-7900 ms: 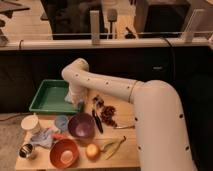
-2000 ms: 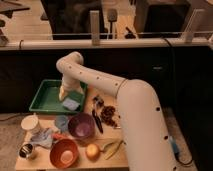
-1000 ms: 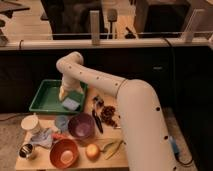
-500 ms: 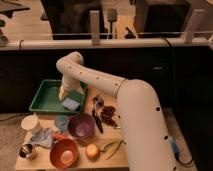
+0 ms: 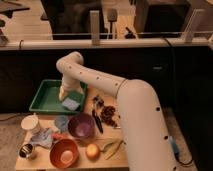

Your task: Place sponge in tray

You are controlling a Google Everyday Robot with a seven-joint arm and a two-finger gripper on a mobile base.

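The gripper (image 5: 65,94) hangs over the right end of the tray (image 5: 42,102); it grips nothing. The sponge (image 5: 70,104) lies just below it, at the tray's right edge. In front of the tray sit a purple bowl (image 5: 81,125) and an orange (image 5: 92,151).

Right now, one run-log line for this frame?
task: sponge to tray | gripper: over green tray | sponge: at tray's right edge, below gripper
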